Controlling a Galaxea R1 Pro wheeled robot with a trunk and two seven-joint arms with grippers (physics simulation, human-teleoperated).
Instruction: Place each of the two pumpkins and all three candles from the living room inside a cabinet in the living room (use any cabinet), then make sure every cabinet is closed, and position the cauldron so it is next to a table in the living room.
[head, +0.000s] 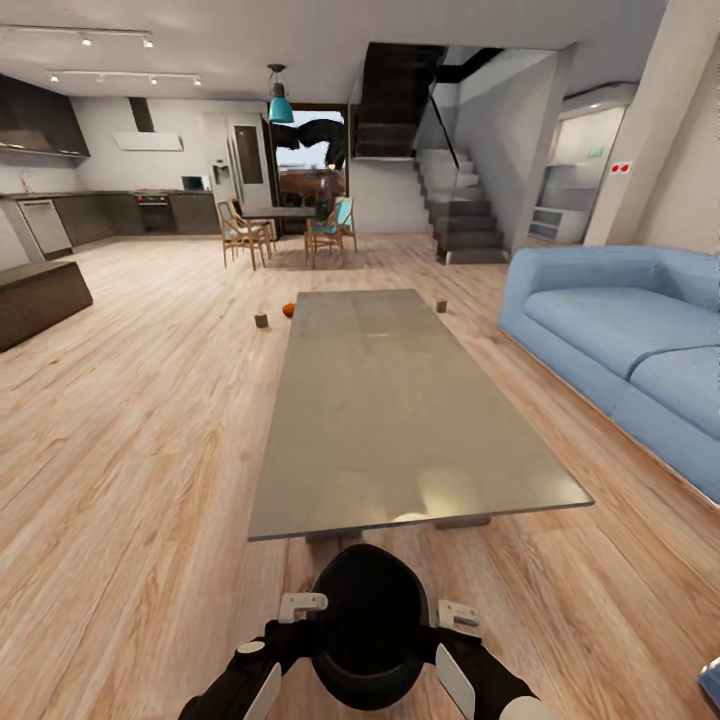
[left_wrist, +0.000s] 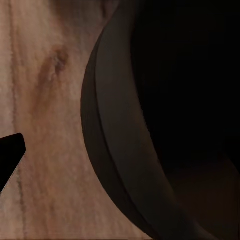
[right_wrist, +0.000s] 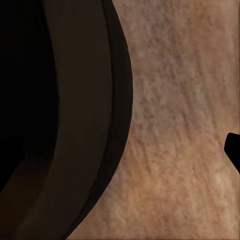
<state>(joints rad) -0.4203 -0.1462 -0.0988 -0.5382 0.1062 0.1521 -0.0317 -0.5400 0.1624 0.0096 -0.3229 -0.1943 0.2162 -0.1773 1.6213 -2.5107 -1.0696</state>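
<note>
We hold the cauldron (head: 368, 625), a round black pot with a thick rolled rim, between our two arms just short of the near end of the long table (head: 400, 400), whose flat grey top has a dull sheen and sharp straight edges. The left gripper (head: 300, 606) and the right gripper (head: 456, 616) press pale fingers against opposite sides of the pot; whether each is clamped or merely resting there we cannot tell.

The wrist views add what the head view lacks: the cauldron's rim (left_wrist: 107, 145) as a smooth dark band with a stepped lip, its interior black, above streaked pale wood floor (right_wrist: 185, 125).

Beyond the far end of the table, on the floor, sits one small orange pumpkin (head: 288, 310), with a short brownish candle (head: 261, 321) beside it and another candle (head: 441, 305) off the table's far right corner. A blue sofa (head: 620, 330) lines the right side; wide bare floor lies to the left, up to a dark low cabinet (head: 40, 298).
</note>
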